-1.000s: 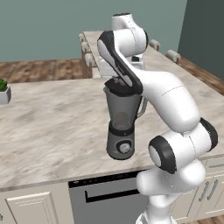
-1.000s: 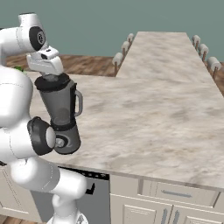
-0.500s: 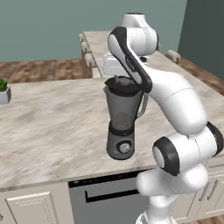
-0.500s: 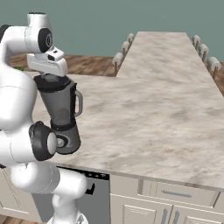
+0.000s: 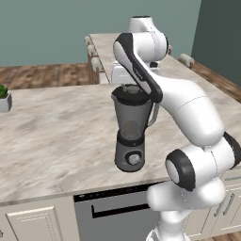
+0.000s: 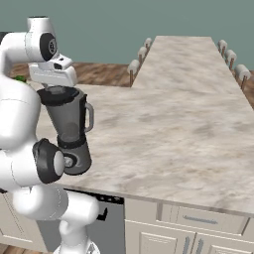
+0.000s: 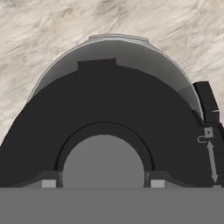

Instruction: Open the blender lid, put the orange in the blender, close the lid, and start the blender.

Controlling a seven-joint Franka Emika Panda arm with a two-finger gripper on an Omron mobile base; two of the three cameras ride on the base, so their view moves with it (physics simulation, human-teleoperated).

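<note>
The blender (image 5: 131,134) is seen near the front edge of the marbled surface (image 5: 56,136), above a dark appliance front set in the cabinets. Its jar is capped by the blender lid (image 7: 109,131), which is off-centre on the rim. The tool (image 7: 103,183) is held directly over the lid, with one finger (image 7: 48,183) placed on each side of the raised central knob, clenched on it. Farther left, a potted plant (image 5: 4,98) is seen at the surface's edge.
</note>
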